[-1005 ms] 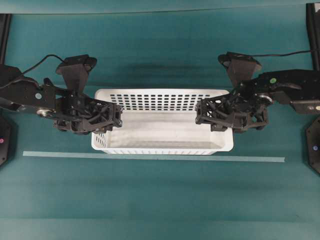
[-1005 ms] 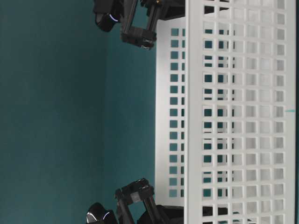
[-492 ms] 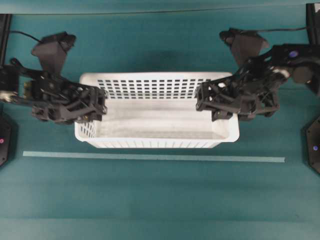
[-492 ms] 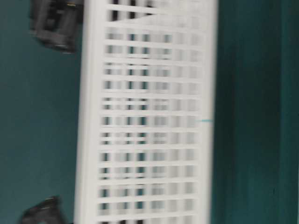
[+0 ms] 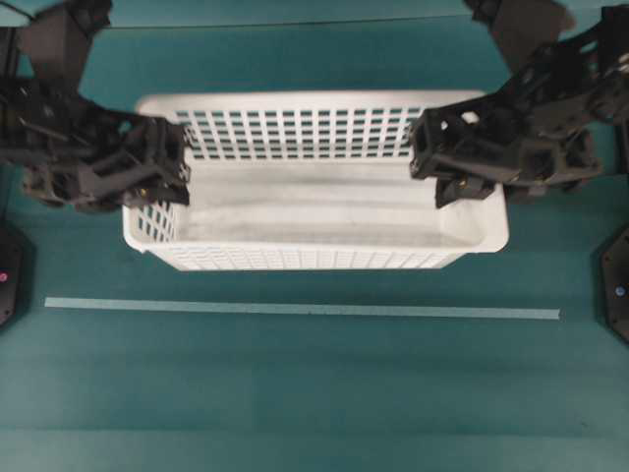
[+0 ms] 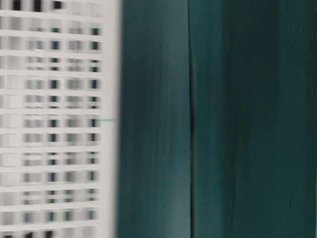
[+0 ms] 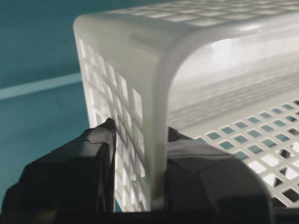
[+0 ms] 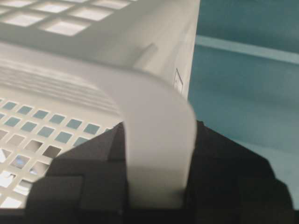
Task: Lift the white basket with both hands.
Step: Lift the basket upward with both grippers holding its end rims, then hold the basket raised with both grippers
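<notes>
The white basket [image 5: 295, 259] hangs in the air between my two arms, level, with nothing inside it. My left gripper [image 5: 175, 162] is shut on its left end wall, one finger [image 7: 70, 177] outside the slotted wall [image 7: 159, 84] and one inside. My right gripper [image 5: 432, 162] is shut on the right end's rolled rim [image 8: 154, 107], a black finger [image 8: 219, 172] on either side. In the blurred table-level view the basket [image 6: 54, 119] fills the left part of the picture, and no gripper shows there.
A pale tape strip [image 5: 295, 309] runs across the teal table in front of the basket. Black arm bases stand at the left edge [image 5: 8, 275] and the right edge [image 5: 617, 285].
Both arms have risen with the basket in their grip. It looks larger from overhead and has slid across the table-level view, away from the table. The grips have not changed.
</notes>
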Robot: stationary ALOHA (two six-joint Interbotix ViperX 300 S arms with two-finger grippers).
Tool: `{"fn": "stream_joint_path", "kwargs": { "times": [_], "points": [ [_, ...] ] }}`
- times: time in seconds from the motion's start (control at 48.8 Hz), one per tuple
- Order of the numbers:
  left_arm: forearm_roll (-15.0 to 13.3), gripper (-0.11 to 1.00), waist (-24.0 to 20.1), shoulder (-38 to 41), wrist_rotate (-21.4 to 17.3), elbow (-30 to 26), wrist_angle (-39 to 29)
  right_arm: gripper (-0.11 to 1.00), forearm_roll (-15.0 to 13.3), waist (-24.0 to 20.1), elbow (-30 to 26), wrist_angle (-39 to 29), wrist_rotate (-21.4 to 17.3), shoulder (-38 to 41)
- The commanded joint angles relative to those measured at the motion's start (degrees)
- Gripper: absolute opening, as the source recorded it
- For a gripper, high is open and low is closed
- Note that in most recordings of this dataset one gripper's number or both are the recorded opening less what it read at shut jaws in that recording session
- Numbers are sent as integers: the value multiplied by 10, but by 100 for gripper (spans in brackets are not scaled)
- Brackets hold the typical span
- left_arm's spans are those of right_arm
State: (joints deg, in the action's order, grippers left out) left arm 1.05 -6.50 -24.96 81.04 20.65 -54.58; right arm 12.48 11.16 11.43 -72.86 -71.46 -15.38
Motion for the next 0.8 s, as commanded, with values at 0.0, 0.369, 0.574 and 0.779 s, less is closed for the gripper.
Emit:
{"fn": "stream_joint_path", "kwargs": {
  "times": [0.0, 0.369, 0.574, 0.779],
  "points": [
    [5, 16, -4, -7, -37, -73, -17, 20, 4, -7, -40, -20, 10, 6],
    [5, 16, -4, -9, -47, -195, -95, 20, 4, -15, -168, -75, -4, 7],
    [5, 16, -4, -6, -48, -228, -108, 19, 3, -18, -230, -111, -3, 14],
    [5, 16, 0, -1, -48, -276, -108, 19, -4, -19, -266, -117, 0, 13]
  ]
}}
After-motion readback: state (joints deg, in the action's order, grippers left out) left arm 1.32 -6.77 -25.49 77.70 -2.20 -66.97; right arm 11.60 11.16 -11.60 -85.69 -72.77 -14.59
